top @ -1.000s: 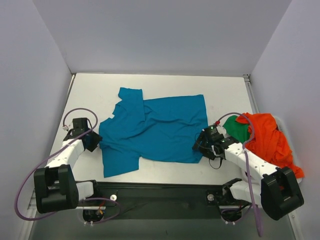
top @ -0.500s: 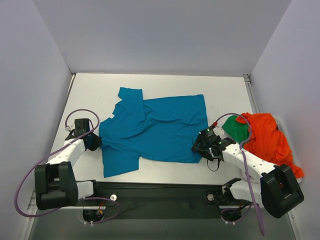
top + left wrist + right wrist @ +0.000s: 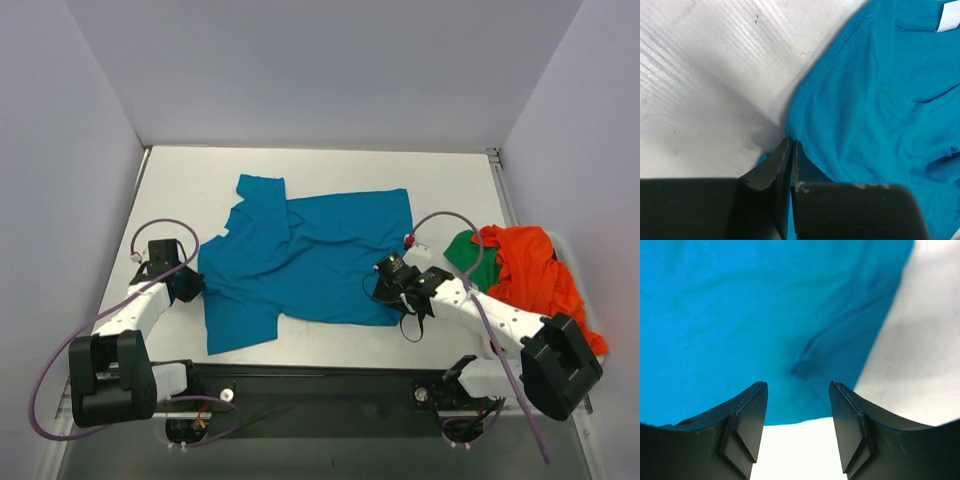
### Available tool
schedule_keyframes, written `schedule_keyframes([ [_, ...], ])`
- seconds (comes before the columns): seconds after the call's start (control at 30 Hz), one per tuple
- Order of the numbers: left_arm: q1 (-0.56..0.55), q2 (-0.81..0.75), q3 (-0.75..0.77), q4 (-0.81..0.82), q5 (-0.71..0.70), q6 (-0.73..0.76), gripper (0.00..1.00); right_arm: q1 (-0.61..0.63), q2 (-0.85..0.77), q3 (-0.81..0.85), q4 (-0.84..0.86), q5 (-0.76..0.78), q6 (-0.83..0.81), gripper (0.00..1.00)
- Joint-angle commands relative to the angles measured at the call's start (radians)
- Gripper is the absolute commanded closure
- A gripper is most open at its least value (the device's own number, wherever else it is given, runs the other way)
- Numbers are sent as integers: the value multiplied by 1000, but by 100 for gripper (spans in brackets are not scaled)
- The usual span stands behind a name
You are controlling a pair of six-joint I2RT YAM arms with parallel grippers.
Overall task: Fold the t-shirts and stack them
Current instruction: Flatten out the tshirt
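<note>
Two risks: left gripper (image 3: 791, 145), clenched on teal t-shirt (image 3: 880, 100) at nine o'clock, slips; right gripper (image 3: 796, 387) (jaws spread) skids over flat cloth.

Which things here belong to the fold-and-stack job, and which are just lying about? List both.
Job in hand:
teal t-shirt, spread out
orange-red t-shirt and green t-shirt, heaped at the right
left gripper, shut on the teal shirt's edge
right gripper, open over its near corner

Not part of it:
table
walls

A white table (image 3: 455, 190) sits boxed by plain pale walls (image 3: 320, 70), seemingly lavender-tinted under even light.
</note>
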Motion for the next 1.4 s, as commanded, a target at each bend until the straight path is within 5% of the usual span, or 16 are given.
schedule_keyframes([
  [0.0, -3, -8, -4, 49, 18, 8, 100, 38, 68, 80, -98, 129, 18, 48],
  [0.3, -1, -12, -4, 46, 24, 26, 99, 55, 176, 117, -118, 164, 15, 52],
  [0.57, 7, -41, 1, 32, 12, 50, 71, 75, 216, 149, -108, 156, 10, 56],
  [0.87, 14, -38, 13, 9, -14, 67, 55, 75, 225, 140, -107, 161, 12, 67],
  [1.37, 13, 68, -39, 105, 20, 44, 62, 73, 226, 123, -104, 163, 6, 78],
])
